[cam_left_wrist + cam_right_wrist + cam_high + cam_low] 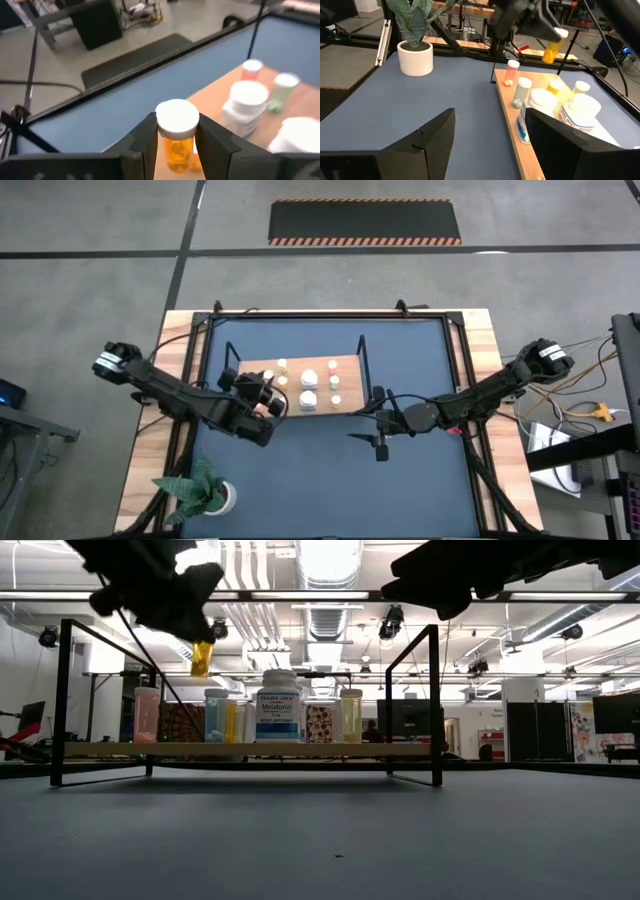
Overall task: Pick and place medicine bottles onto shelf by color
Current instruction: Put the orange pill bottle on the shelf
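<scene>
Aloft, left gripper (176, 145) around orange bottle (177, 134)

Both arms are showing as dark, slim jointed links with bulkier housings at the joints. Each base end is wearing a black-and-white block. Thin dark cables are trailing along them. The right gripper (381, 442) fingers (420, 145) are looking broad, black and wedge-shaped.

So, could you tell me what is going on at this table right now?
The left claw holds a small orange medicine bottle with a white cap in the air above the left end of the light-brown wooden shelf with black metal frame ends. Several other bottles already stand on that shelf, including a larger white one. The right claw waits open over the dark blue tabletop, holding nothing.
</scene>
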Robot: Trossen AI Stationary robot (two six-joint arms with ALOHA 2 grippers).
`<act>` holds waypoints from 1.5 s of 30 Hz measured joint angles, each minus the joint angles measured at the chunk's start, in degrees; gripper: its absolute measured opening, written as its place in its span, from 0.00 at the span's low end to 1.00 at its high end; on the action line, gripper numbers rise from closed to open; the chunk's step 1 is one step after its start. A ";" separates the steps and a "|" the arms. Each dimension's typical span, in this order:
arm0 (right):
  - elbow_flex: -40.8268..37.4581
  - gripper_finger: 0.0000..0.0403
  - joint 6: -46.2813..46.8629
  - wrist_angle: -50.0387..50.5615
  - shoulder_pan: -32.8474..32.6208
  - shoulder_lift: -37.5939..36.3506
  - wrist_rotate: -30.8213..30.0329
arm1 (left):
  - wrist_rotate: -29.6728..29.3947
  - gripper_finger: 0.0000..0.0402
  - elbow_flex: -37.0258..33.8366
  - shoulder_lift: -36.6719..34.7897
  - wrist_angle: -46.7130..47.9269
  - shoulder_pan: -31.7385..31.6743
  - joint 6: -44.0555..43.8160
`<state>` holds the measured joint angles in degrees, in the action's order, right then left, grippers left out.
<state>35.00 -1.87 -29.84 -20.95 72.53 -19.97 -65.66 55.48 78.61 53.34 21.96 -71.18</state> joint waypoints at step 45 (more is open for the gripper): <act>4.28 0.58 -0.70 1.46 0.55 0.02 -1.19 | 6.01 0.24 0.34 -1.88 -3.28 -6.46 15.25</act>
<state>39.29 -2.57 -28.38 -20.40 72.55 -21.16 -59.65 55.81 76.72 50.06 15.51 -55.93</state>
